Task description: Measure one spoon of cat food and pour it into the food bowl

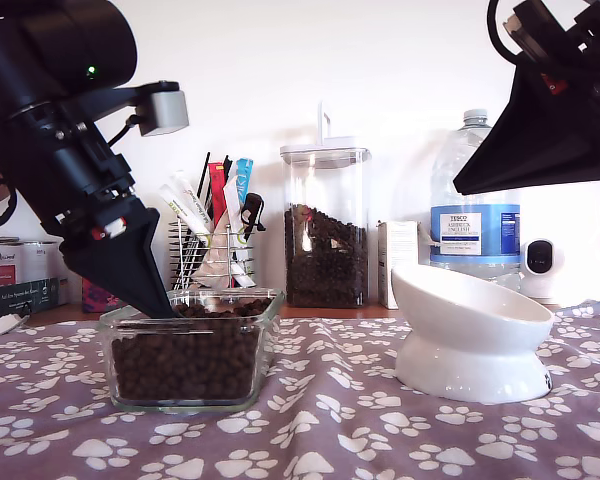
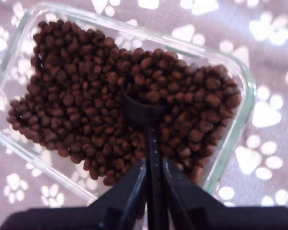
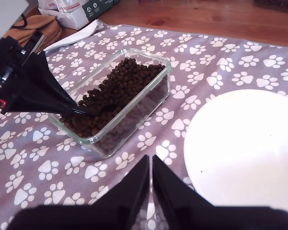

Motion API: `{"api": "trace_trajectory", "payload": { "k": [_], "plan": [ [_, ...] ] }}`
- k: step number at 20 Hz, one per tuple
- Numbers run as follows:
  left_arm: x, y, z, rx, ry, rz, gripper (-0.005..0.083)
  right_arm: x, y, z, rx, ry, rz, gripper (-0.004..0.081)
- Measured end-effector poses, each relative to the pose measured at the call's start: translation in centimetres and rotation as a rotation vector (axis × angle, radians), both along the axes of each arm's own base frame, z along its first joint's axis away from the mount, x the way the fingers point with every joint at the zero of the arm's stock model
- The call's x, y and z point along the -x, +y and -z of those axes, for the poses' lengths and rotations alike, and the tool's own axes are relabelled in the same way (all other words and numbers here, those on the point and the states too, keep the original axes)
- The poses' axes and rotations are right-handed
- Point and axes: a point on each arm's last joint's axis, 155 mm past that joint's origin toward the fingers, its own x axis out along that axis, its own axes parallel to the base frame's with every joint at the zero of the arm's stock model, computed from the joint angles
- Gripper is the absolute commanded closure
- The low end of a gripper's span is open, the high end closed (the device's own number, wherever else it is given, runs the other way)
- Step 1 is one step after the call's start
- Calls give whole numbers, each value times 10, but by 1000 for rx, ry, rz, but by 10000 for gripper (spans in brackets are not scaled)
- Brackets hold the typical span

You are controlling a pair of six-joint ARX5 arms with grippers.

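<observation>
The black spoon [image 2: 152,153] is pinched by its thin handle in my first gripper [image 2: 152,165], which is shut on it. Its round cup [image 2: 140,106] is dug into the cat food [image 2: 86,96], brown kibble filling a clear glass dish [image 1: 270,305] at the exterior view's left. There my first gripper [image 1: 163,303] points down into the dish. The white food bowl [image 1: 470,310] stands at the exterior view's right, apparently empty [image 3: 245,143]. My second gripper [image 3: 150,165] is shut on nothing and hangs high above the bowl [image 1: 472,185].
Behind the dish stand a wire holder of pens and tubes [image 1: 215,230], a tall clear jar of kibble [image 1: 325,240] and a water bottle [image 1: 475,200]. A grey paw-print cloth [image 1: 330,420] covers the table. Boxes [image 3: 67,14] lie at the cloth's edge.
</observation>
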Motion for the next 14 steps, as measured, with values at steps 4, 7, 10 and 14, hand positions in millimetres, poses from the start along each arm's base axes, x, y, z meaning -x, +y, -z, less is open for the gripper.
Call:
{"api": "trace_trajectory", "payload": {
  "k": [4,7,10,14],
  "plan": [
    [2,4,-1,55,58,-23,793,0,0,0,2,-2,-1,780],
    [0,8,-1,67,75,-54,793,0,0,0,3,-1,-1,780],
    [-4,13,-1,67,78,-80,793,1,0,1,5,3,-1,780],
    [-10,15,-2,66,63,-111,793,1,0,1,5,4,-2,780]
  ]
}}
